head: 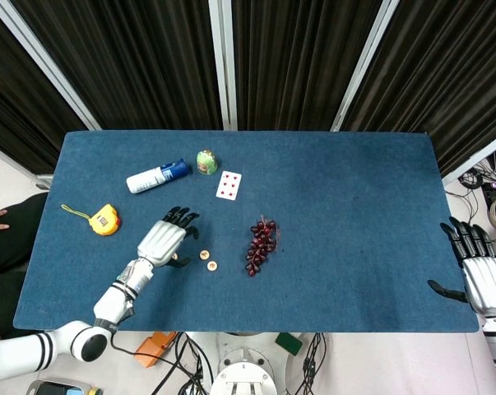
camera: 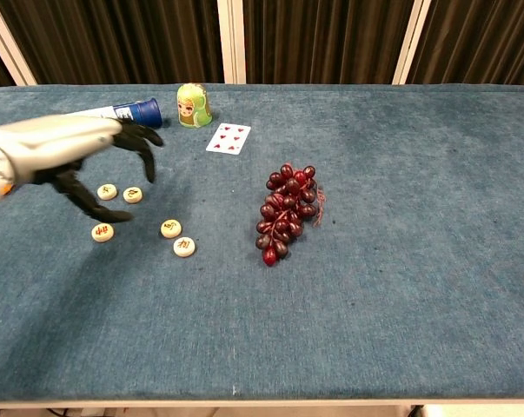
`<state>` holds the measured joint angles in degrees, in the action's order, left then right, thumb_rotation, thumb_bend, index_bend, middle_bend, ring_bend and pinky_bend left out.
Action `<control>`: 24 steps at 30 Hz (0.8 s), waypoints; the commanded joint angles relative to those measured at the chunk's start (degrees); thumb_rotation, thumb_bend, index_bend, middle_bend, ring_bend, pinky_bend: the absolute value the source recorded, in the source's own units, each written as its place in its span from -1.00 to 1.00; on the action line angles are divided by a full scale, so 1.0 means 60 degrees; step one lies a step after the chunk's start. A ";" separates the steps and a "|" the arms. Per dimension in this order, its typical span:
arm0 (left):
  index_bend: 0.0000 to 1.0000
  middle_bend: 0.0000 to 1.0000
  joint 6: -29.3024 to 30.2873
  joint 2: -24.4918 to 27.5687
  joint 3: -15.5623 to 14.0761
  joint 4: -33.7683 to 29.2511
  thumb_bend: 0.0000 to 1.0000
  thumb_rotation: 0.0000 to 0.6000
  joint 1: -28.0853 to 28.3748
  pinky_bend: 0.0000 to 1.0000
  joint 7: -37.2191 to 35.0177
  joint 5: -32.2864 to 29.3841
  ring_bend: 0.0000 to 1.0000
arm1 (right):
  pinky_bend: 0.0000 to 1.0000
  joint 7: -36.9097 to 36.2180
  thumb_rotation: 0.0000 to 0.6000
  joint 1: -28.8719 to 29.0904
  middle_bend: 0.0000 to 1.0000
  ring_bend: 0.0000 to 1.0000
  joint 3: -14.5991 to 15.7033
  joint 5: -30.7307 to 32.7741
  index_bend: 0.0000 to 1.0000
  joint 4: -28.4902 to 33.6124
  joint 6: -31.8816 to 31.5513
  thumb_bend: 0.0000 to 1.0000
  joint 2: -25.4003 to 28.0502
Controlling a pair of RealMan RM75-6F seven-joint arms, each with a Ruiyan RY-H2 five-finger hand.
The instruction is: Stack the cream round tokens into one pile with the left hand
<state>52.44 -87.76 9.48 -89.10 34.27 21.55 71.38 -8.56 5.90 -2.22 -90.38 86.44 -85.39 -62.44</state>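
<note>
Our left hand (camera: 66, 156), fingers spread and empty, hovered over the cream tokens (camera: 133, 195); a clumsy descent might scatter them toward three o'clock.

No legible text. Cream tokens (camera: 171, 228) bear red marks, unreadable. Playing card (camera: 228, 138) shows red heart pips, count unclear. Bottle (head: 157, 176) label unreadable.
</note>
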 commanded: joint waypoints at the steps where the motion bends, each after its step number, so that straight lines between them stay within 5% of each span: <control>1: -0.21 -0.82 -0.0257 -0.0303 0.0032 0.0318 -0.54 1.00 0.0305 -1.00 0.0202 -0.0247 -1.00 | -0.97 -0.0033 1.00 -0.0004 -0.95 -1.00 -0.0005 0.0021 -1.00 -0.0038 0.0010 -0.63 -0.0021; 24: -0.12 -0.82 -0.0543 -0.1104 -0.0407 0.1161 -0.41 1.00 0.1035 -1.00 0.0593 -0.1031 -1.00 | -0.97 -0.0183 1.00 -0.0030 -0.95 -1.00 -0.0041 0.0199 -1.00 -0.0248 0.0078 -0.63 -0.0096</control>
<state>49.20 -94.33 7.07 -82.20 40.42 25.13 65.25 -9.66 5.72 -2.47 -89.19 84.96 -84.93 -63.01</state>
